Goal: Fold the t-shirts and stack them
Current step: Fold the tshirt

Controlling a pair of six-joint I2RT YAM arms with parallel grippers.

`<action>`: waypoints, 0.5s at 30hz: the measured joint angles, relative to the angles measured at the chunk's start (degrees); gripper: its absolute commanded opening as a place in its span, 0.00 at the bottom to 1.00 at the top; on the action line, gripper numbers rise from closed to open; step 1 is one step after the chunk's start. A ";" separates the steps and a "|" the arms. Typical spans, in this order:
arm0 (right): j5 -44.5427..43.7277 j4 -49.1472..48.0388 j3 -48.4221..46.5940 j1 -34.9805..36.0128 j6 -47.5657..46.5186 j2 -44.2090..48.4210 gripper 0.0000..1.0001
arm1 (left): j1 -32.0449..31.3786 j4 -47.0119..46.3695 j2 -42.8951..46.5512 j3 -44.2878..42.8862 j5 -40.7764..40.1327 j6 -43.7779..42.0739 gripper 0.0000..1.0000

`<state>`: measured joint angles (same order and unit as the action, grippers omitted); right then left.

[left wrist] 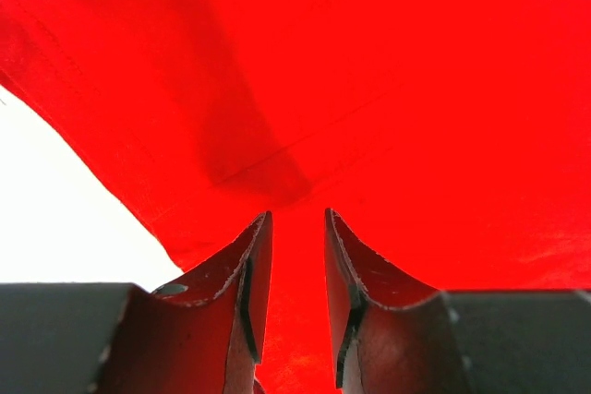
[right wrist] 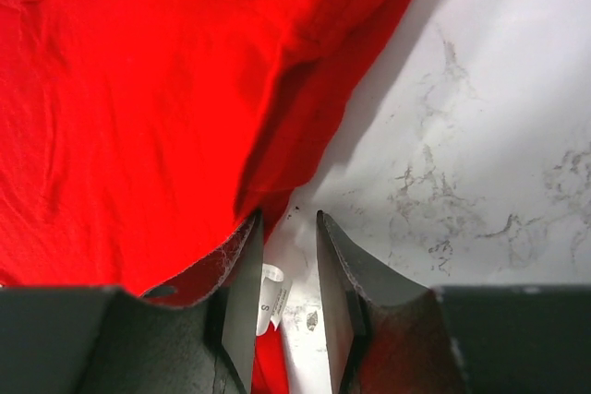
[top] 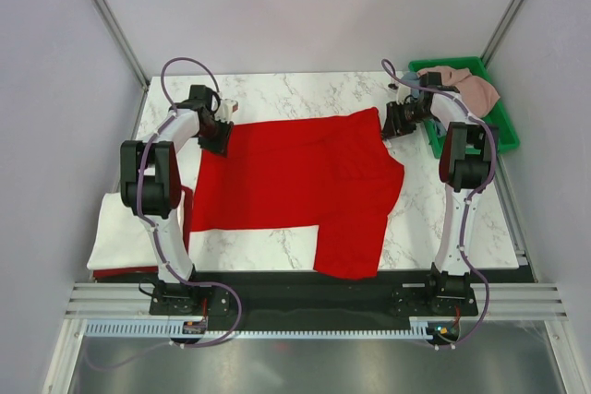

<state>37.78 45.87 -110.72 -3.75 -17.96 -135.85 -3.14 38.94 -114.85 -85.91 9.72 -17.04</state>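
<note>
A large red t-shirt (top: 295,182) lies spread flat on the marble table (top: 434,209). My left gripper (top: 220,131) sits at its far left corner. In the left wrist view the jaws (left wrist: 298,219) stand apart, with smooth red cloth (left wrist: 369,89) showing in the gap. My right gripper (top: 392,122) is at the shirt's far right corner. It is open (right wrist: 289,219) over bare marble (right wrist: 480,136), with the red cloth (right wrist: 120,89) against its left finger and a white size label (right wrist: 272,288) between the fingers.
A green tray (top: 503,131) at the back right holds a pale pink t-shirt (top: 471,88). A folded white t-shirt (top: 125,232) lies at the near left beside the left arm, with red cloth under it. Grey walls close in both sides.
</note>
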 measured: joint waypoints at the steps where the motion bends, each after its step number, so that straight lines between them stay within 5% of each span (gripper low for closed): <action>1: -0.07 0.09 0.00 0.04 0.00 0.00 0.36 | 0.00 0.00 0.00 0.00 -0.17 0.00 0.36; 15: -9.01 0.15 1.29 3.19 -2.14 1.62 0.08 | -0.59 0.00 0.00 0.00 -0.72 -0.39 0.35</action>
<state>28.77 46.02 -109.43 -0.56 -20.10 -134.23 -3.73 38.94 -114.85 -85.91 8.99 -17.43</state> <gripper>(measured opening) 0.107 0.353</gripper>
